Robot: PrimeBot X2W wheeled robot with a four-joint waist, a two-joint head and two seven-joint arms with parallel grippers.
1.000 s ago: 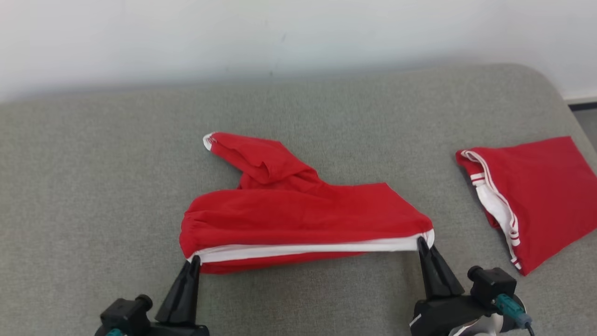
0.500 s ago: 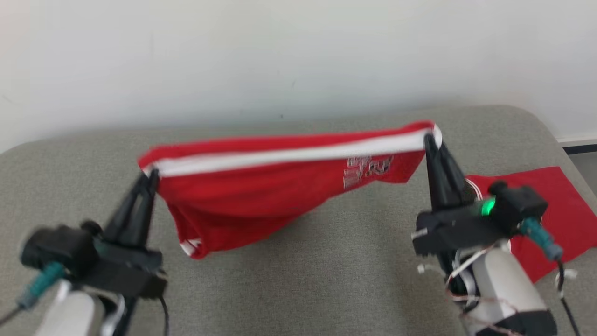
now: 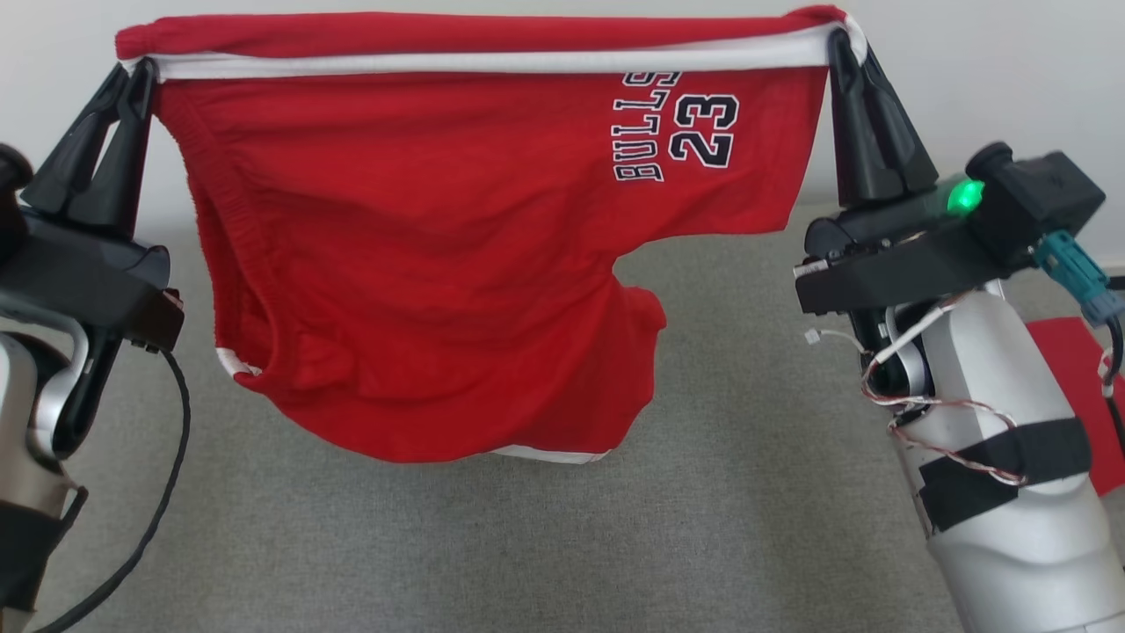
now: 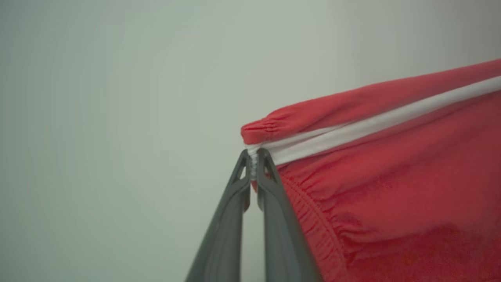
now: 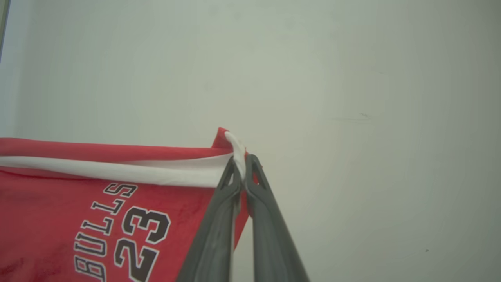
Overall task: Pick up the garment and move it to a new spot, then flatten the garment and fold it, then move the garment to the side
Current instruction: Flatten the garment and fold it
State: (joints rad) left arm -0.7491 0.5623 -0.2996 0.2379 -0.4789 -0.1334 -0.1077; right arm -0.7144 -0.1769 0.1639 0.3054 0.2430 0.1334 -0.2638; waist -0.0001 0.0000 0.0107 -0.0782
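Both pairs of jaws are pinching the white stripe point(image 3: 475, 61) of the red shorts point(image 3: 422, 264), left gripper point(image 3: 134, 70) and right gripper point(image 3: 840, 42) at opposite ends. Shorts are hanging stretched in the air over the grey cushion point(image 3: 747, 510), lower edge bunching. Suggest lowering both ends level, holding the tension, landing well apart from the other red garment point(image 3: 1068, 387).

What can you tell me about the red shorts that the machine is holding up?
The red shorts look like soft jersey cloth, with a white stripe along the stretched top edge, white trim at the hems and BULLS 23 printed sideways in black and white. A gathered elastic waistband runs down the robot's left side. They hang sideways, wrinkled, above the grey cushion, pinched at both top corners by the left gripper and right gripper.
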